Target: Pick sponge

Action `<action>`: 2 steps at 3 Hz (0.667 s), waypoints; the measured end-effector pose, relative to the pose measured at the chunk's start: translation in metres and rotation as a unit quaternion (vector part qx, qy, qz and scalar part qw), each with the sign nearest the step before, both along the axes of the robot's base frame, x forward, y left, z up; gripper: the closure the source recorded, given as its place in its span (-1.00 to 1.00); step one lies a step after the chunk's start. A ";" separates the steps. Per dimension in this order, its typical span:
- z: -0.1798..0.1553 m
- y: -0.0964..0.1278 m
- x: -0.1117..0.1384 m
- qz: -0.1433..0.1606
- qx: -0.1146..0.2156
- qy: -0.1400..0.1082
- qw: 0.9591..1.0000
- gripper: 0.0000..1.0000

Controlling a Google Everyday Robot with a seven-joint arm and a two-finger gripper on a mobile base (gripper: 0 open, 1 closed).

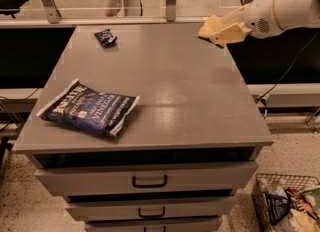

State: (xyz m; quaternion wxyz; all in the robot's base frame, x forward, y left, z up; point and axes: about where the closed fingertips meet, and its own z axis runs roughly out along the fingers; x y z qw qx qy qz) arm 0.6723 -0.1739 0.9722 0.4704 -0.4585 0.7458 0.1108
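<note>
The sponge (208, 25) is a small dark foam block held in the air above the far right corner of the grey table (165, 76). My gripper (215, 32), with cream-yellow fingers (230, 34) on a white arm coming in from the upper right, is shut on the sponge. Part of the sponge is hidden between the fingers.
A blue chip bag (90, 109) lies at the table's front left. A small dark packet (105, 37) lies at the back left. Drawers (150, 181) sit below the tabletop. A wire basket of items (287, 203) stands on the floor at lower right. Metal posts line the back edge.
</note>
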 end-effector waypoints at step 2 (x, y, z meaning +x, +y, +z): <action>0.090 0.002 -0.058 -0.001 0.024 -0.064 0.998 1.00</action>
